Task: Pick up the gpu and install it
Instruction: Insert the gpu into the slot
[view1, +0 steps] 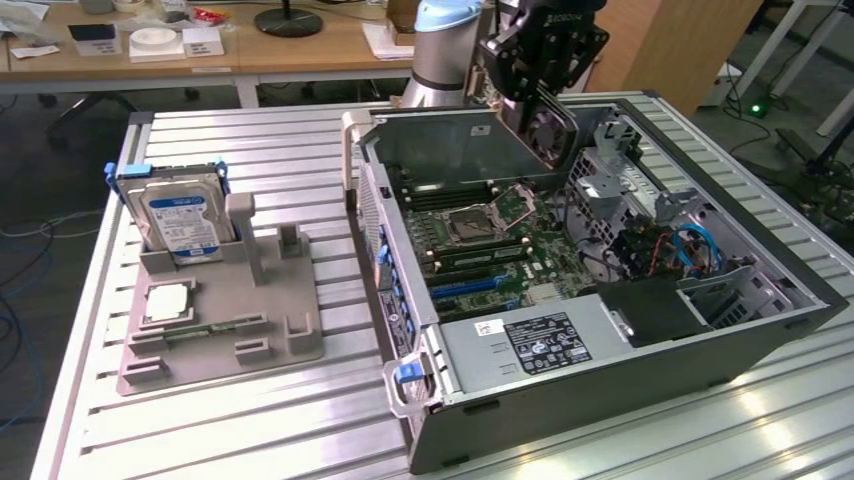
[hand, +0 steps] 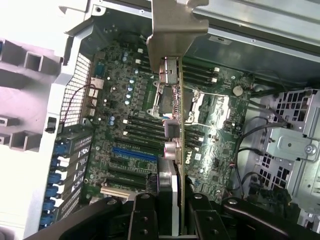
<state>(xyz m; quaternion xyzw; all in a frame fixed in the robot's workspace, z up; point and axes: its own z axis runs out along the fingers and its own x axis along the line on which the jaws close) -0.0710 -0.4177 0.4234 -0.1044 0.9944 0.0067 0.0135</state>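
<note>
Holder (view1: 220, 335) with hard drive (view1: 180, 220) stands on the exterior view's left. Over the open case (view1: 574, 390), gripper (view1: 538, 98) is part-closed on the gpu (view1: 550, 135), held edge-down above the motherboard (view1: 494, 240). I judge: turn card parallel to blue slot (view1: 467, 287), then lower slowly.

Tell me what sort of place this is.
Likely a robotics lab: a grey open desktop computer case on a ribbed aluminium table, a blue-labelled silver hard drive, wooden desks behind.
</note>
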